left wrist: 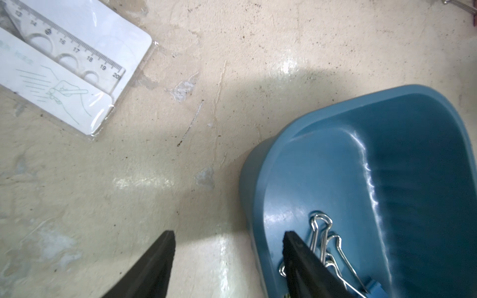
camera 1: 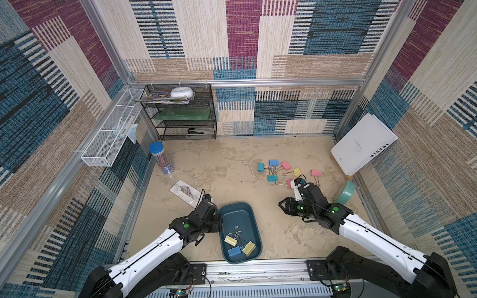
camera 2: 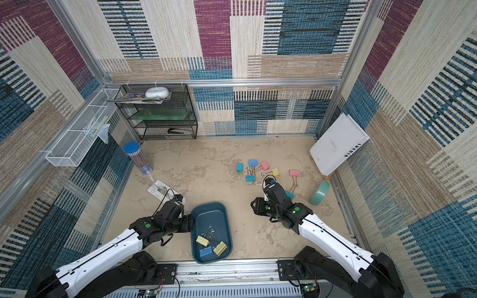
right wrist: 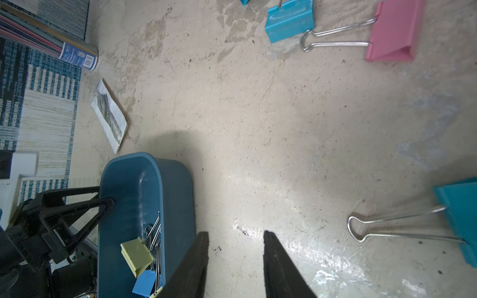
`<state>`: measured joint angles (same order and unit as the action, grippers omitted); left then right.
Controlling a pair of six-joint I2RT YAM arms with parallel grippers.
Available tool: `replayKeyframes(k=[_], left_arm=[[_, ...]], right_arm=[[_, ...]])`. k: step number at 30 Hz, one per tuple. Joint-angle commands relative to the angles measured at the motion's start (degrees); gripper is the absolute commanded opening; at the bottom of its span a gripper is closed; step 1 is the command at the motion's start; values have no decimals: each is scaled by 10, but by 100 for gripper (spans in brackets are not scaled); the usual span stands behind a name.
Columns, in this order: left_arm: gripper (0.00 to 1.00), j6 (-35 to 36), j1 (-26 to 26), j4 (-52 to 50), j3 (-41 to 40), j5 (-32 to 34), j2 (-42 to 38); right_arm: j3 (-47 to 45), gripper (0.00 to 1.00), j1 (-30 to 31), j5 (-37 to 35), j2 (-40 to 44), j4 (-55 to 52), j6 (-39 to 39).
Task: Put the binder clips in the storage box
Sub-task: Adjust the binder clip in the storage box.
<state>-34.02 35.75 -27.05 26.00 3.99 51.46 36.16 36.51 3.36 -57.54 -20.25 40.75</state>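
Straddling the left wall of the storage box, the left gripper stands partly open, one finger inside, one outside, clamping nothing. Several binder clips lie in the box. The right gripper, partly open and empty, hovers over bare table beside the loose clips farther back.

Both top views look steeply down from high over the near rail toward the back wall, covering the whole bench and both arms; the left wrist view hangs close over the storage box rim, past the left claw; the right wrist view, low over bare bench behind the right claw, shares that box.
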Motion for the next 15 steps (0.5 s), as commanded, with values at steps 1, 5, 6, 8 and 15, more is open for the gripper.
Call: replayKeyframes(k=[1,5,6,8,15], left_arm=[[70,10,2,10,-4,-19,-14],[71,9,12,11,-3,-25,-42],[70,10,14,10,-2,-28,-49],[70,9,20,11,3,-34,-57],[41,18,54,10,24,-40,-64]], right_arm=[[-4,36,7,58,-16,22,-29],[7,24,65,87,-37,80,-33],[17,22,75,83,-46,78,-35],[22,18,81,88,-54,87,-35],[46,0,150,151,-109,155,-36]])
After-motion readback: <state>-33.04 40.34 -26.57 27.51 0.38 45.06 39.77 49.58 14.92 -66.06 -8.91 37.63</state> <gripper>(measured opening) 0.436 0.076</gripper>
